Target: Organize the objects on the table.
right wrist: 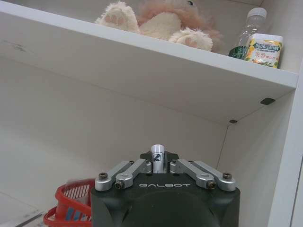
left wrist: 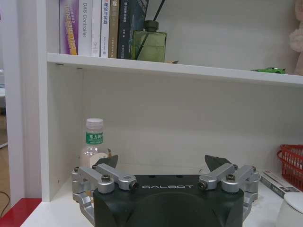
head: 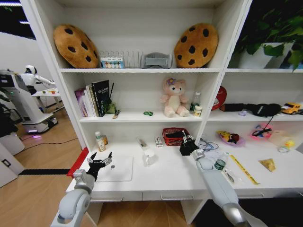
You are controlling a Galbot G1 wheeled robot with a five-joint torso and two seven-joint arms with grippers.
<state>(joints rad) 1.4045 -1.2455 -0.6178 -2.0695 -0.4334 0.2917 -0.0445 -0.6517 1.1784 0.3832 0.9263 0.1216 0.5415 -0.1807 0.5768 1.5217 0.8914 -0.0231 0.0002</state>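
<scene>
Desk items lie scattered on the white table [head: 156, 182], so sorting looks barely begun. A small white tube with a dark mark [right wrist: 157, 158] sits pinched in the right gripper [right wrist: 158, 161]; it may be a pen end or a marker, but the type cannot be told. It stands upright between the fingertips, which suits carrying it and dropping it end-first into a holder, likely the red basket [head: 174, 136] just beside that gripper at the back of the table. In the right wrist view the basket shows low and close, and the shelf with the plush bear [right wrist: 161, 21] hangs overhead.

Right jaws: closed down nearly to touching, clamped on the tube.

The laptop [head: 116, 169], flat and pale, lies at the table's left front. The left gripper [head: 100, 163] hovers at its near left edge, apart from it as far as can be judged. The bottle [left wrist: 93, 144] with the green label stands at the left back corner, ahead of this gripper in the left wrist view. A pen [head: 142, 143] lies mid-table, near a white cup-like thing [head: 149, 156].

Left jaws: spread wide, holding nothing, fingertips clear of any surface.

On the middle shelf, a small green object [head: 148, 113] lies left of the bear, well apart from both grippers.
</scene>
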